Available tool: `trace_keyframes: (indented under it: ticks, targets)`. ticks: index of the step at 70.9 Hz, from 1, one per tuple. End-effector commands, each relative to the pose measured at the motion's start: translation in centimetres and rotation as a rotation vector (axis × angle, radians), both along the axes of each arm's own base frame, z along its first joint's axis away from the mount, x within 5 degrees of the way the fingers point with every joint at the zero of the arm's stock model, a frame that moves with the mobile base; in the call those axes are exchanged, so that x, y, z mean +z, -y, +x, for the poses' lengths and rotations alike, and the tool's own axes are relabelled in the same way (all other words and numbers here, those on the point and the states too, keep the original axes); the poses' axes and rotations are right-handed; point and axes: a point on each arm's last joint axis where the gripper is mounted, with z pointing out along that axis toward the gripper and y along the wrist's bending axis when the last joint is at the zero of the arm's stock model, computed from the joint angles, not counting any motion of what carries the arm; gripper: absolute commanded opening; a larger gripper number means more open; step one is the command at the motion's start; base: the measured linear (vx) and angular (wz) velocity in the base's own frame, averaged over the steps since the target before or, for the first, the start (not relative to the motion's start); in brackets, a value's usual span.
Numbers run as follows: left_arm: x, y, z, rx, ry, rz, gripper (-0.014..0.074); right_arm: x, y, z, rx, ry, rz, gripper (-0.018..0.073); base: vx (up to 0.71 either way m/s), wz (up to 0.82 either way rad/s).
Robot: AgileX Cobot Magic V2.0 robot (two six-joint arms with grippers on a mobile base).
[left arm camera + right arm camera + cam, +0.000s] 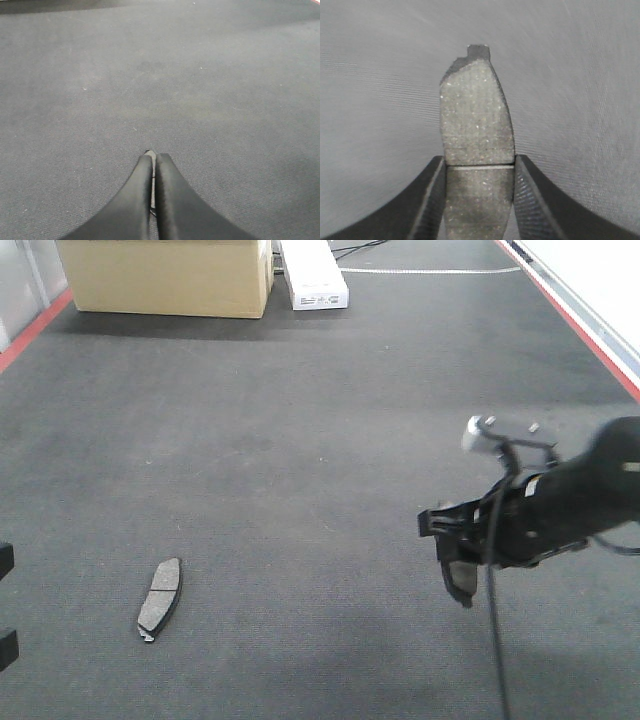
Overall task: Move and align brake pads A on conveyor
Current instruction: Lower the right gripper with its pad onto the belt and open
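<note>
While my right tool (479, 161) pinches one brake pad (476, 115), left tool (154, 156) pressed together, a second pad (160, 598) lies toward the conveyor's (300, 440) left edge; alignment seems barely begun.

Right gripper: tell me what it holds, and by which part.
The right gripper holds a brake pad, clamped across its two long edges at about mid-length.

Held brake pad (477, 130) btm cut off, box (165, 280) top cropped
</note>
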Motion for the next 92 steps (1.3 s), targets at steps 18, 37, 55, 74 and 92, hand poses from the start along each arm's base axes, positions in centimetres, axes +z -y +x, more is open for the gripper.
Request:
trace_keyframes:
  ticks: [18, 37, 55, 74, 92]
  targets:
    - [1.6, 0.1, 0.2, -0.004, 0.101, -0.031, -0.0008, -3.5, -1.0, 4.4, -0.008, -0.034, -0.062, 0.0229, 0.0, 0.0]
    - [1.6, 0.1, 0.2, -0.004, 0.101, -0.031, -0.0008, -6.6, -1.3, 5.8, -0.016, -0.079, -0.075, 0.0241, 0.0, 0.0]
    - [1.6, 0.1, 0.2, -0.004, 0.1, -0.031, -0.0008, -7.4, -1.3, 6.1, -0.022, -0.076, -0.076, 0.0309, 0.0, 0.0]
    - [1.6, 0.1, 0.2, -0.004, 0.099, -0.031, -0.0008, -7.5, -1.2, 5.8, -0.015, -0.107, -0.087, 0.0433, 0.0, 0.0]
    - [1.6, 0.1, 0.2, -0.004, 0.099, -0.031, -0.0008, -3.0, -0.4, 4.7, 0.022, -0.004, -0.138, 0.0496, 0.0, 0.0]
